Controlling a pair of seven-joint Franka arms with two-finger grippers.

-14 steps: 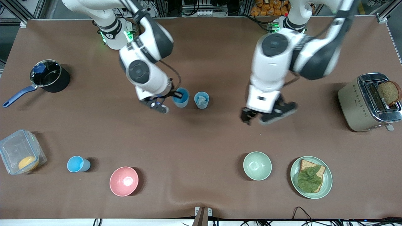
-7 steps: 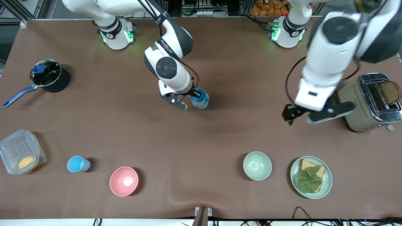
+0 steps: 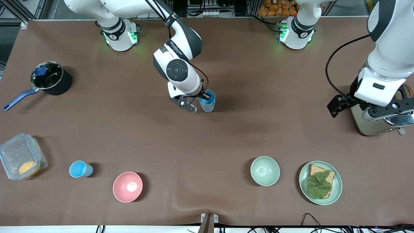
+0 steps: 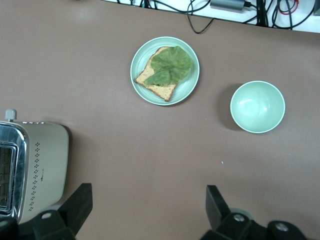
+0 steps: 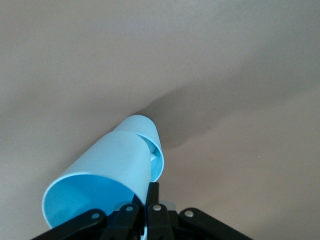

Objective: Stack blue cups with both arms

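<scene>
My right gripper point(image 3: 202, 96) is shut on the rim of a blue cup point(image 3: 208, 97), one finger inside it. It holds that cup tilted into the mouth of a second blue cup point(image 3: 208, 107) standing mid-table. The right wrist view shows the held cup point(image 5: 102, 170) with its base inside the second cup point(image 5: 151, 142). A third blue cup point(image 3: 80, 169) stands near the front edge toward the right arm's end. My left gripper point(image 4: 148, 210) is open and empty, up over the table beside the toaster point(image 3: 365, 127).
A pink bowl point(image 3: 127, 186), a pale green bowl point(image 3: 265, 171) and a plate point(image 3: 304, 181) with bread and lettuce lie along the front. A dark pot point(image 3: 51, 78) and a clear container point(image 3: 21, 160) sit toward the right arm's end.
My right gripper carried its blue cup sideways onto the second cup. My left arm swung away from mid-table to beside the toaster.
</scene>
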